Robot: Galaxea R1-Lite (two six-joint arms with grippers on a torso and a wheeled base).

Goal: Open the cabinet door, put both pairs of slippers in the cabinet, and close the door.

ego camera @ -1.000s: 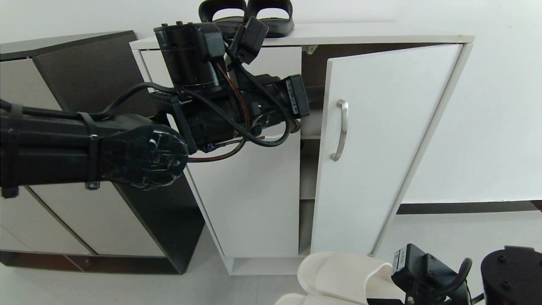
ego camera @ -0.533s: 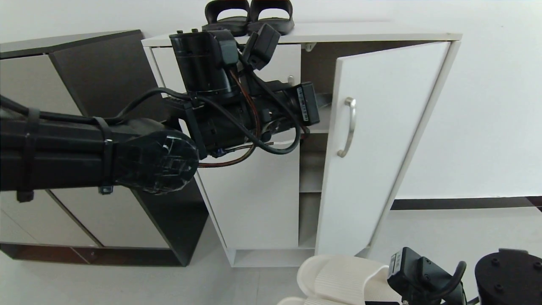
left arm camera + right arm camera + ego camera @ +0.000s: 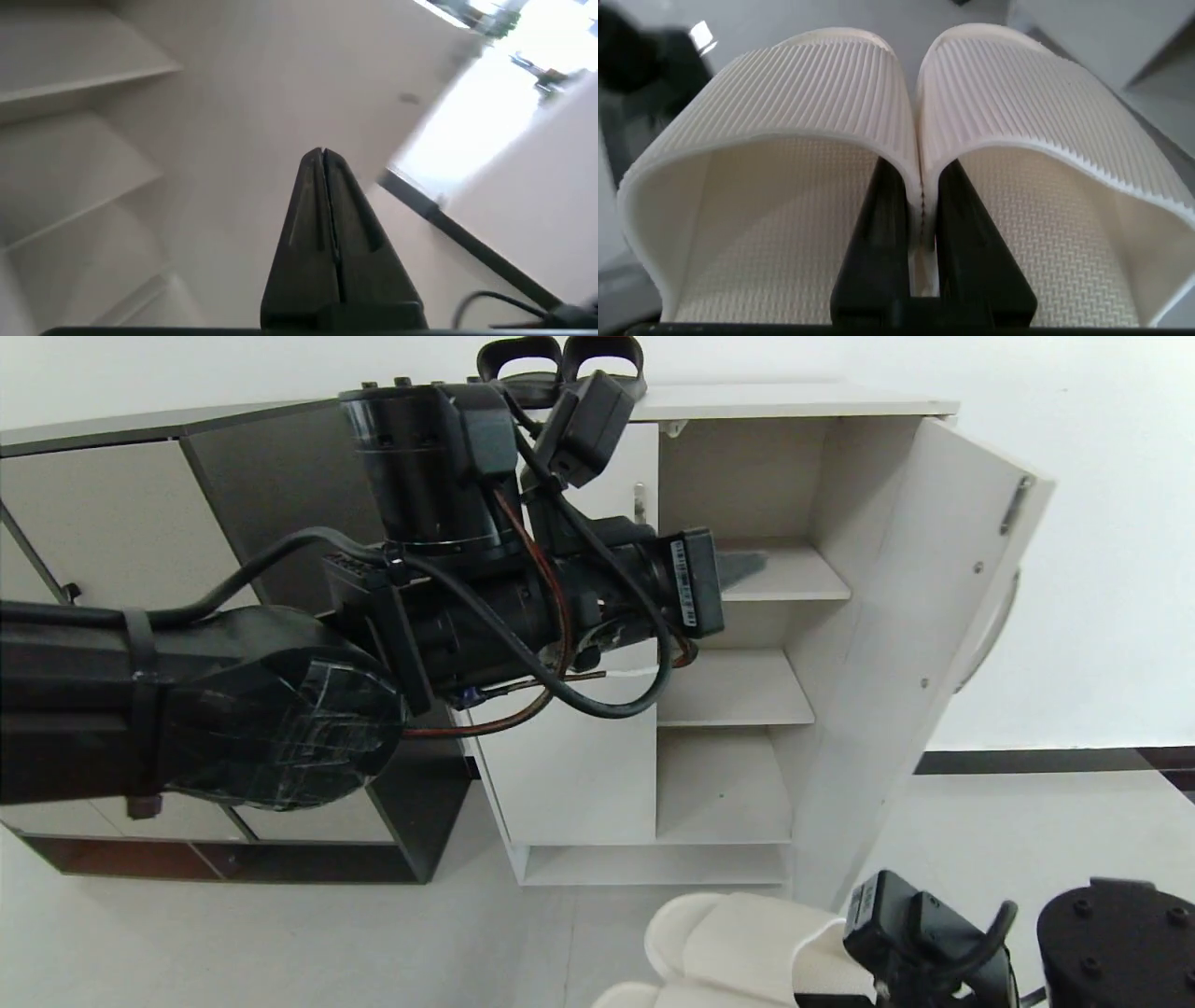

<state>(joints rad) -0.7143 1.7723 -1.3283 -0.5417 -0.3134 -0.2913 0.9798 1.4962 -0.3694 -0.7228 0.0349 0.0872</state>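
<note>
Cabinet door (image 3: 896,644): swung wide open on the right side of the white cabinet (image 3: 794,403); bare shelves (image 3: 738,691) are exposed inside.
Left hand (image 3: 747,563): clenched on nothing, its fingers pressed flat together in the left wrist view, hanging in front of the open compartment at the level of the upper shelf.
Right hand (image 3: 918,205): grasping the white slippers (image 3: 813,112); its fingers pinch the two inner strap walls together, so both shoes hang as one bundle.
White slippers, place: low, in front of the cabinet base and just above the floor (image 3: 280,943).
Black slippers (image 3: 560,355): side by side on the cabinet top, partly behind the left arm.
Handling: the white pair looks like light, ribbed foam, soft and springy. The straps will likely squash under the pinch, and the free soles may swing or splay.
Where to hold: the touching inner straps suit a one-handed carry; the black pair probably wants the same hold.
Stage: door done; no slippers are on a shelf yet.
</note>
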